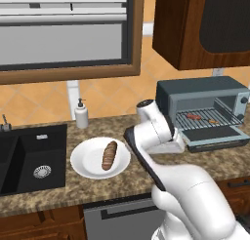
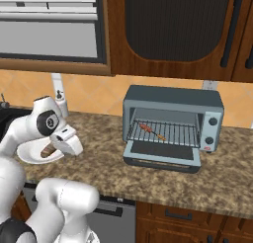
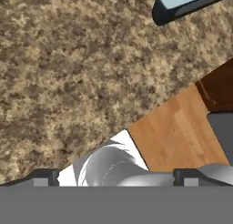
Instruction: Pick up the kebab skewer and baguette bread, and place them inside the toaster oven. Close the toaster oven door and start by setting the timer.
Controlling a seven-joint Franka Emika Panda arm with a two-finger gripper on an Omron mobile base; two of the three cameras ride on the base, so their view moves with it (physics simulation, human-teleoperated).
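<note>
With the kebab skewer already on the rack of the open toaster oven right of centre, the empty jaws, spread wide, should next reach the baguette bread lying on the plate at lower left.

1. The white arm rises from the base, folded at its elbow above the worktop's near edge.
2. The end effector points down, its 2 dark fingertips spread wide, holding nothing.
</note>
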